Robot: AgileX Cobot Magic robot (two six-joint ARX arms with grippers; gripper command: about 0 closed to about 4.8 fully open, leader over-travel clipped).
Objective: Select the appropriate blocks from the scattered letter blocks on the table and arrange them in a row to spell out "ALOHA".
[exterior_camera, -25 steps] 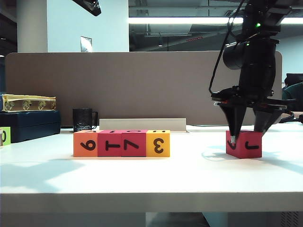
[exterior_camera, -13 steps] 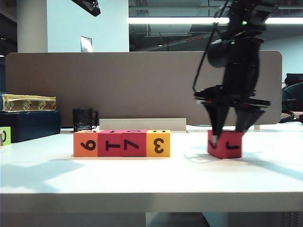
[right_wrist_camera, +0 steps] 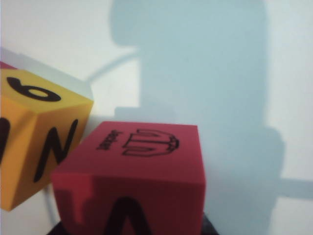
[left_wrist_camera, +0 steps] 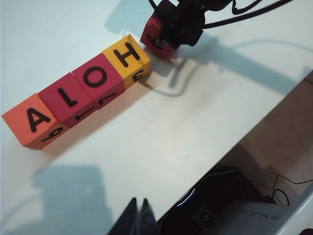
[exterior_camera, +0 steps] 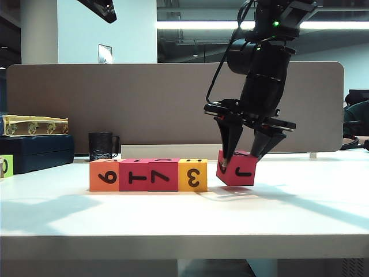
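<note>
Left tool high over near-left worktop, pinched closed, empty. Four blocks in row, touching, tops spell A-L-O-H. Right tool grips pink block, tilted, just right of yellow block.

Matt foam blocks, smooth white table, glossy black mug.
</note>
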